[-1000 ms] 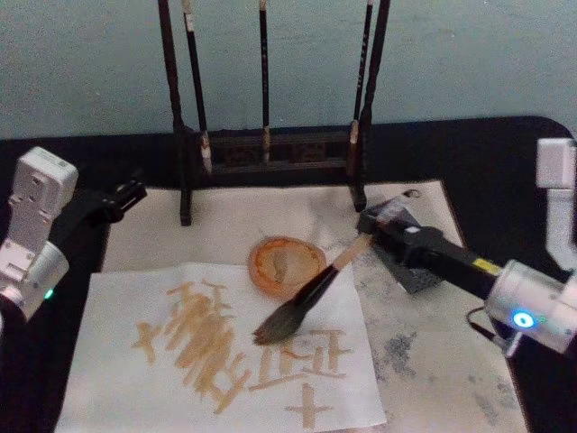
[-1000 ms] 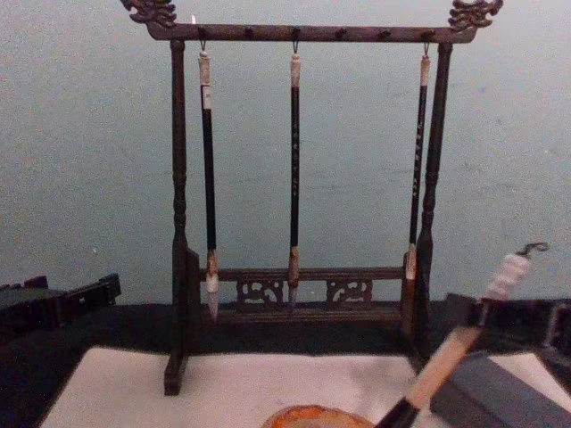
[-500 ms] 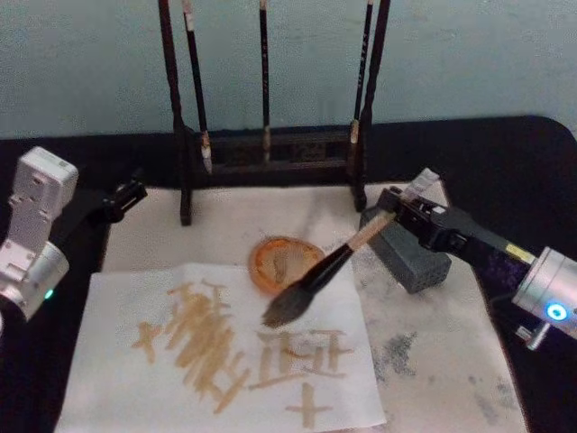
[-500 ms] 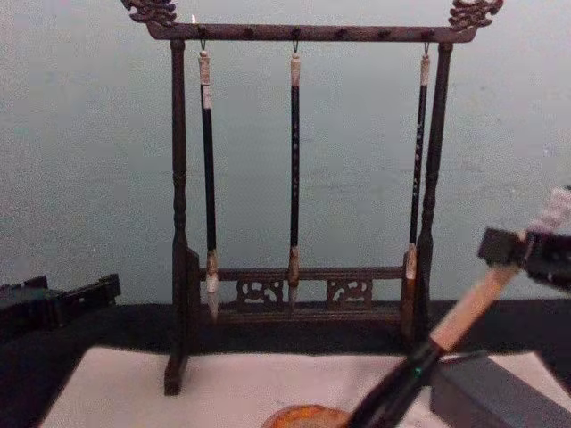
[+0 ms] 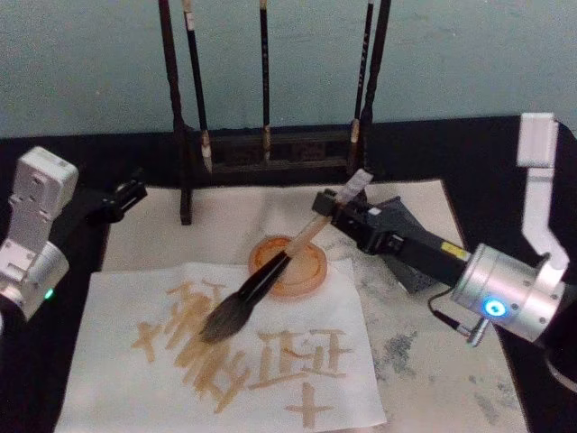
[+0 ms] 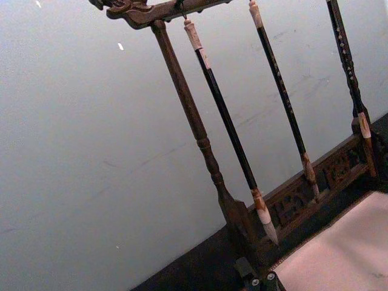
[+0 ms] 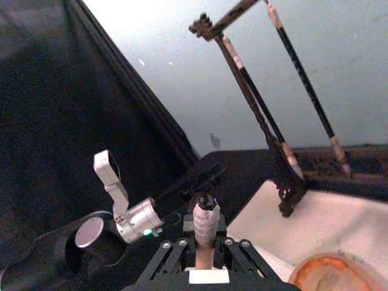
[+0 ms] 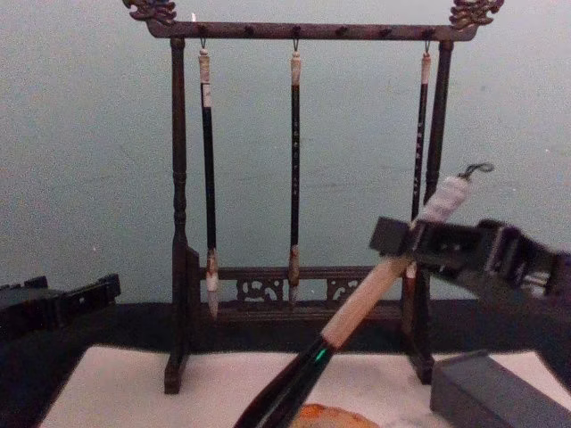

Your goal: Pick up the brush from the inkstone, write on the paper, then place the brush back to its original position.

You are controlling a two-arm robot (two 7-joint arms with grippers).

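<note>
The brush (image 5: 270,275) slants down to the left, its tan handle held near the capped end by my right gripper (image 5: 326,209), which is shut on it. Its bushy head (image 5: 225,320) lies over the tan strokes on the left half of the paper (image 5: 297,379); whether it touches the sheet is unclear. In the chest view the brush (image 8: 366,299) crosses in front of the rack, with the right gripper (image 8: 406,245) on it. The right wrist view has the brush's cap (image 7: 206,219) at its lower middle. The dark grey inkstone (image 8: 482,388) sits to the right, partly behind my right arm. My left gripper (image 5: 126,194) is parked open at the far left.
A dark wooden rack (image 5: 185,135) with three thin hanging brushes stands at the back. An orange dish (image 5: 306,271) sits just beyond the paper, under the brush's handle. A stained off-white mat (image 5: 433,361) underlies everything on the black table.
My right gripper has swung left and toward the rack with the brush. The bristle head moved from the paper's centre-right to its left strokes. The left arm stayed still.
</note>
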